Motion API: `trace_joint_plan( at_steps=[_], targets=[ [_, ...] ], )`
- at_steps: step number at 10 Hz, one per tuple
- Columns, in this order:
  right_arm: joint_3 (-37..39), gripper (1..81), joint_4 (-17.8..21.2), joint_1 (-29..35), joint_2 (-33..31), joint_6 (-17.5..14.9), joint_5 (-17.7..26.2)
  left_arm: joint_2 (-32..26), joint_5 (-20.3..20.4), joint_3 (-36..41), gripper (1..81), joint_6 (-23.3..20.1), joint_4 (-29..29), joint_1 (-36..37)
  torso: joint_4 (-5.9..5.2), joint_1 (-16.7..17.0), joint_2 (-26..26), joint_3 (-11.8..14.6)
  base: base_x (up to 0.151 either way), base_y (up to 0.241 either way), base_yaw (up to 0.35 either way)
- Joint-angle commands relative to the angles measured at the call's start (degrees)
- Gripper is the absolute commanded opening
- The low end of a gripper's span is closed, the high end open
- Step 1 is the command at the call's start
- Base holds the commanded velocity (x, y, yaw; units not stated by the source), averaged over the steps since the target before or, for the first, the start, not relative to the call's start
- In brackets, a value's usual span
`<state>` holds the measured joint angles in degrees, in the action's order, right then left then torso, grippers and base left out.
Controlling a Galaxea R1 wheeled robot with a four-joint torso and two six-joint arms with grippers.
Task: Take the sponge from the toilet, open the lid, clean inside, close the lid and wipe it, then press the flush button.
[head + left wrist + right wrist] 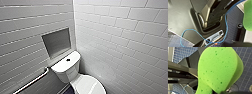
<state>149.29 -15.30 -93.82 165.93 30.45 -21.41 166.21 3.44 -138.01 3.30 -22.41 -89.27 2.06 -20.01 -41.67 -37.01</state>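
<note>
I'm holding the sponge (218, 70) clamped in the right gripper (218, 92), hanging over the blue floor tiles (180, 54). The toilet (67, 65) is sitting in the corner with the lid (87, 85) down, so I'm guessing lid-opening is up, which needs a lift under its front edge.

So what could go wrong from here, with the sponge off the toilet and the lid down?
The bright green porous sponge hangs over the dark blue tiled floor; how it is gripped is not visible, so it might drop. The smooth white oval lid is shut and cut by the head view's lower edge, so reaching its rim may be poorly guided. The thin blue cable loops loosely in the left wrist view and could snag on a moving arm.
</note>
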Motion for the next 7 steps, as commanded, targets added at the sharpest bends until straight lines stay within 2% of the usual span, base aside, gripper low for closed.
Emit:
trace_joint_plan(
  at_steps=[1,4,6,7],
  targets=[
    [-0.1,1.0,-1.0,-0.1,-0.6,-0.2,2.8,1.1,-3.4,-0.9,81.1,0.1,0.3,-0.2,0.0,3.5,5.5,5.4,0.0,0.0,0.0],
    [0.0,1.0,-1.0,0.2,-0.5,-0.2,2.9,1.6,-3.4,-1.7,81.1,0.2,0.3,-0.2,0.0,7.5,11.5,11.7,0.0,0.0,0.0],
    [0.0,1.0,-0.9,0.4,-0.2,-0.2,3.1,1.6,-3.4,-1.7,81.1,0.1,0.3,-0.2,0.0,10.0,15.2,10.6,0.0,0.0,0.0],
    [0.2,1.0,-1.0,0.9,0.3,-0.2,4.9,1.6,-3.3,-1.7,81.1,0.1,0.3,-0.2,0.0,11.2,16.9,9.8,0.0,0.0,0.0]
  ],
)
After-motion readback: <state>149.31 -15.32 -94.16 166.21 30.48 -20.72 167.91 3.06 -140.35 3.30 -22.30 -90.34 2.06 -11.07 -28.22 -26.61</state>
